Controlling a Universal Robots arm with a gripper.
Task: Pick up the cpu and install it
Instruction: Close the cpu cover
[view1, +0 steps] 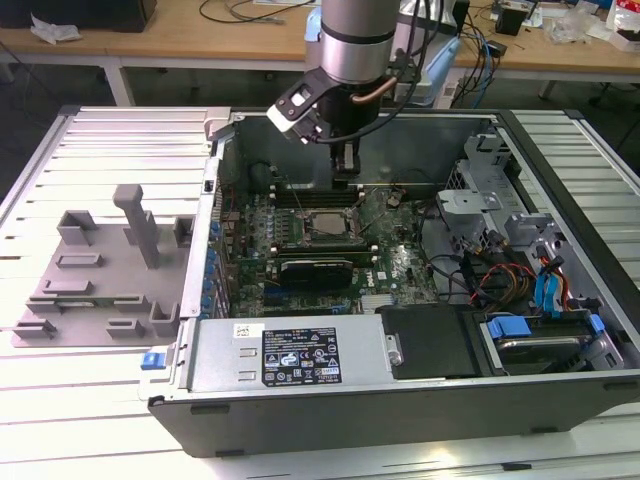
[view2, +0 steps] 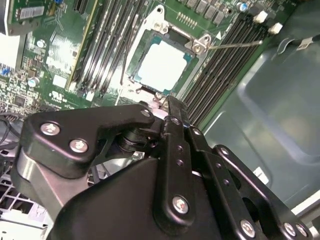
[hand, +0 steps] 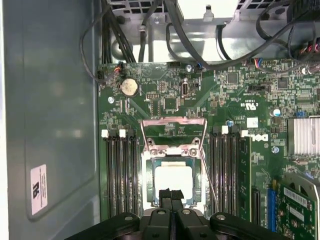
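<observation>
1. CPU (hand: 173, 181) lay flat in the open socket (hand: 148, 175) on the motherboard (hand: 165, 100), its pale metal top facing up. Both wrist views showed it (view2: 162, 65), and the exterior view caught it as a grey square (view1: 323, 226).
2. My gripper (hand: 170, 196) hung over the socket's edge with the jaws pressed together, holding nothing (in the first wrist view the two fingertips met with no gap between them).
3. Those fingertips overlapped one edge of the chip in the first wrist view. I could not tell whether they touched it.
4. A metal load frame (hand: 173, 120) stood tilted open just beyond the chip, and a thin wire lever (hand: 211, 185) stuck out beside the socket.
5. Memory slots (hand: 120, 170) ran along both sides of the socket, and a coin battery (hand: 129, 87) sat farther off on the board.
6. In the exterior view my gripper (view1: 347, 172) reached down into the open computer case (view1: 300, 400), which rested on a slatted table (view1: 100, 130).
7. Grey fixture blocks (view1: 100, 270) lay outside the case, toward the exterior view's left, well apart from me.
</observation>
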